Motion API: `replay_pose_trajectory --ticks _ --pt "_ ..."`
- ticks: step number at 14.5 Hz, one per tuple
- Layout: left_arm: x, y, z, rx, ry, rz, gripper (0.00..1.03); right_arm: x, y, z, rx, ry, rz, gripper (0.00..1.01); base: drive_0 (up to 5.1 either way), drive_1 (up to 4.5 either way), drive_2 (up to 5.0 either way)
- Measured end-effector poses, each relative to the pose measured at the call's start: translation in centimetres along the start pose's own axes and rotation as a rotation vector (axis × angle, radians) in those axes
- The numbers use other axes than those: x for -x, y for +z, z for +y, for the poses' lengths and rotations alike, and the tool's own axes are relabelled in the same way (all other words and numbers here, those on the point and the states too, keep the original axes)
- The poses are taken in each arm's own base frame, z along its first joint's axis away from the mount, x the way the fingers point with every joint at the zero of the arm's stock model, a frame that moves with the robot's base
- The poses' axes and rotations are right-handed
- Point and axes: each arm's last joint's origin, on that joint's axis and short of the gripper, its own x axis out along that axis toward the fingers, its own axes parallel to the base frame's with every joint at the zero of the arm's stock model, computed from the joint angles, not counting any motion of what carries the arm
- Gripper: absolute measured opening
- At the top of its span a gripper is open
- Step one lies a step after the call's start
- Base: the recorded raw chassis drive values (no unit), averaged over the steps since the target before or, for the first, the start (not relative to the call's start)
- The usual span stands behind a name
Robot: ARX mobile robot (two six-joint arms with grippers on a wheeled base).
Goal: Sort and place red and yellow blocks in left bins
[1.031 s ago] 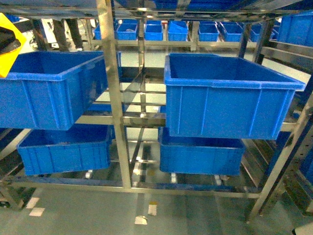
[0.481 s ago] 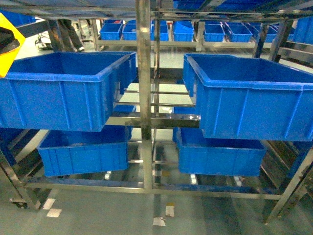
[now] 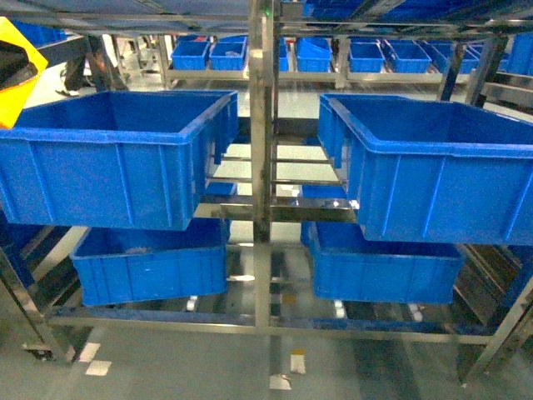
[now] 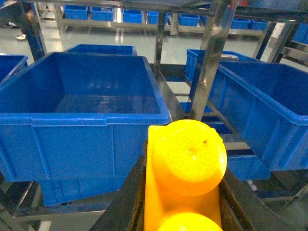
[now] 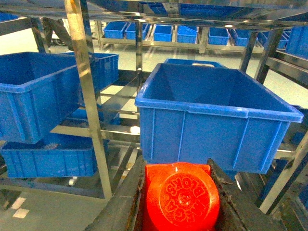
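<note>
Now the robot stands before the steel rack (image 3: 261, 125), and I judge the step in hand is to carry both blocks to the crates left of the rack's middle post. To do it well, the left arm should go forward and a little to the left until the yellow brick (image 4: 185, 178) is fully past the rolled rim of the upper left crate (image 3: 108, 162), well over its open inside, and only then let go, so the brick does not strike the rim and fall to the floor. The left pincer (image 4: 183, 202) is clamped on this brick, its dark jaws pressing both long sides, the studs facing the camera; it hangs in front of the crate and slightly above its rim. The right pincer (image 5: 175, 202) is closed on the red cube (image 5: 180, 195), the round stud toward the camera. This arm points at the upper right crate (image 5: 216, 113), right of the post, so I think it must cross to the left side, perhaps to the lower left crate (image 3: 150, 267). Both arms look held up high, not yet over any crate.
</note>
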Motion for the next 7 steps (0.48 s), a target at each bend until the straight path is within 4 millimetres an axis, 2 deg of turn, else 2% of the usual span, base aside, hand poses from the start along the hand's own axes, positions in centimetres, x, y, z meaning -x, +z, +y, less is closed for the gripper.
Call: replay_pose_trajectory --ticks 7 --pt "-0.07 -0.11 0.04 0.0 0.002 0.006 0.27 0.0 -0.01 0.0 0.0 0.0 0.001 0.27 0.0 4.26 -4.3"
